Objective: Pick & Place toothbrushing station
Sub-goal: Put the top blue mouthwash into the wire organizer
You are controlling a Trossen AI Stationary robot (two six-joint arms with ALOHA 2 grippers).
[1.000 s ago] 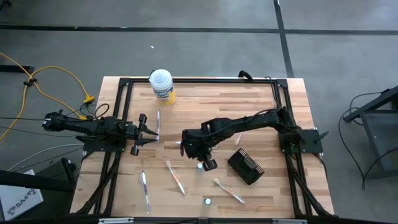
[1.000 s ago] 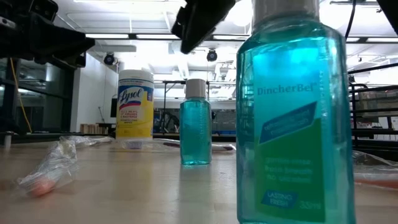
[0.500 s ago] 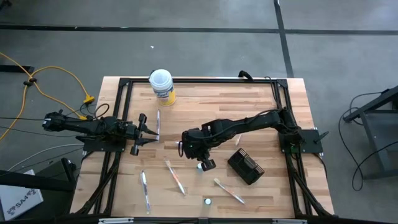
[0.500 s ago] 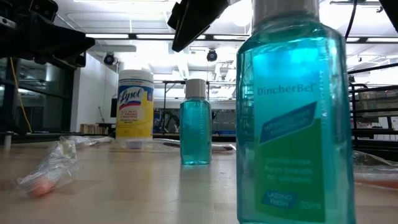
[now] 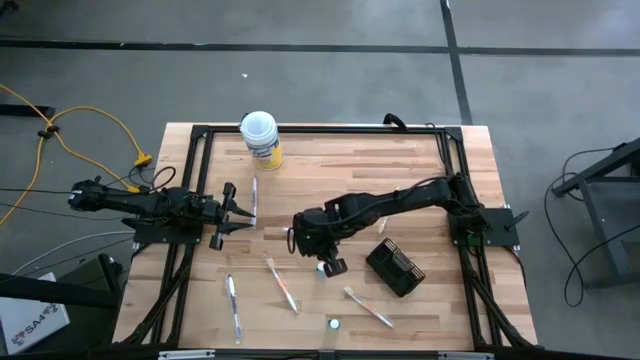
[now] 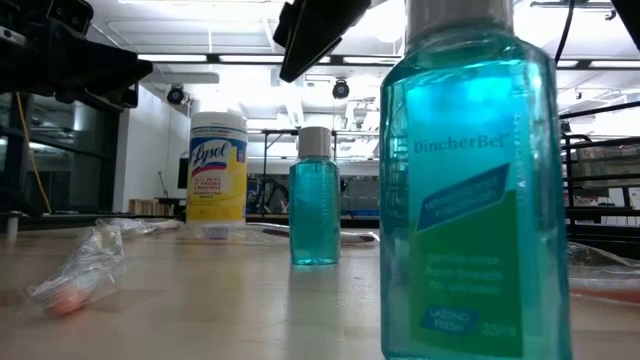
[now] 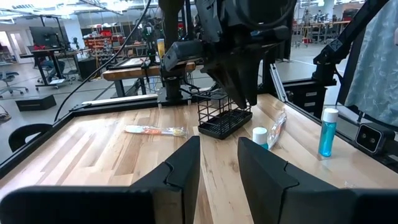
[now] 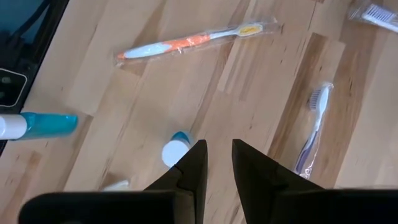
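My left gripper [image 5: 228, 213] waits spread at the table's left edge. My right gripper [image 5: 296, 240], fingers narrowly parted and holding nothing, has barely drifted in the last second, hovering mid-table. The station [image 5: 395, 268] sits untouched well to its right, so picking hasn't begun.

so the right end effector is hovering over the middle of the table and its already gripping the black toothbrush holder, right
Not quite. The right end effector is over the middle of the wooden table, but it holds nothing: the high view shows the black ribbed block-shaped toothbrush holder lying on the table apart from it, nearer the right arm's base. The right wrist view shows only bare space between its fingers.
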